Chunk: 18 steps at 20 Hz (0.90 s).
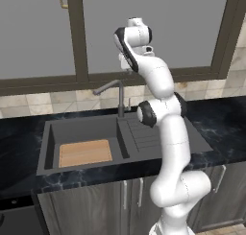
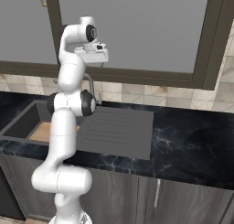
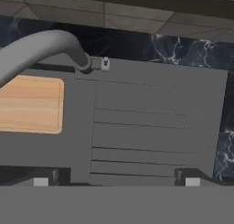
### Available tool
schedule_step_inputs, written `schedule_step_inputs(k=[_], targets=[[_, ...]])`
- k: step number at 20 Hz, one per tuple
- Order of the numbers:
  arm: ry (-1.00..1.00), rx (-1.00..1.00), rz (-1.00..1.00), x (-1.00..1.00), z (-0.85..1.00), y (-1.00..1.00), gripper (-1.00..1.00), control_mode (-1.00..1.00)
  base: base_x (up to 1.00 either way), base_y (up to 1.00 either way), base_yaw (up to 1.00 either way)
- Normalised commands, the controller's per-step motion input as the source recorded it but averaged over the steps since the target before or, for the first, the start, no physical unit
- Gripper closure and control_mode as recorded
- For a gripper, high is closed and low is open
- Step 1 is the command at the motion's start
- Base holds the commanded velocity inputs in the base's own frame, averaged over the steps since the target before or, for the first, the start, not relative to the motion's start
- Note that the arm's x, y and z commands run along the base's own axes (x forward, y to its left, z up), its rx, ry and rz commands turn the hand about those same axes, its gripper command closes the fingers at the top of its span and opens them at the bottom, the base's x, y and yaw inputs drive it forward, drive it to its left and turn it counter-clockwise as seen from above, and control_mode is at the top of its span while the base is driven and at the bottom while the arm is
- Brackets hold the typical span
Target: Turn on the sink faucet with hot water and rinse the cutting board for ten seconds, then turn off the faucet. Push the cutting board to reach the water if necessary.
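Note:
The dark grey sink (image 1: pixel 52 135) is set in the black counter, and the tan cutting board (image 1: pixel 85 152) lies flat on its floor, toward the front. The sink faucet (image 1: pixel 120 99) stands behind the basin's right corner, its spout angled left over the basin. In the hand view the faucet (image 3: pixel 43 45) curves at upper left, with its small lever (image 3: pixel 105 63) beside the base and the board (image 3: pixel 29 104) under the spout. My gripper (image 1: pixel 127 66) hangs high above the faucet, open, with nothing between its fingertips (image 3: pixel 41 181). Water is out of view.
A ribbed drainboard (image 1: pixel 144 133) adjoins the basin on the right, directly under the hand. Behind the counter run a tiled backsplash (image 1: pixel 48 102) and a dark-framed window (image 1: pixel 79 37). Black marbled countertop (image 2: pixel 192 141) stretches to the right.

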Motion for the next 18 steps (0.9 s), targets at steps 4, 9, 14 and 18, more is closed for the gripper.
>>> schedule_step_inputs(k=[4,9,14,18], targets=[[-0.37,0.00,0.04,-0.04,-0.38,-0.01,-1.00,-1.00,0.00,0.00,0.00],[-0.38,0.05,0.03,-0.19,-0.37,-0.15,-1.00,-1.00,0.00,0.00,0.00],[-0.41,0.06,0.00,-0.59,-0.64,-0.22,-1.00,-1.00,0.00,0.00,0.00],[-0.37,0.05,0.01,-0.61,-0.74,-0.15,-1.00,-1.00,0.00,0.00,0.00]])
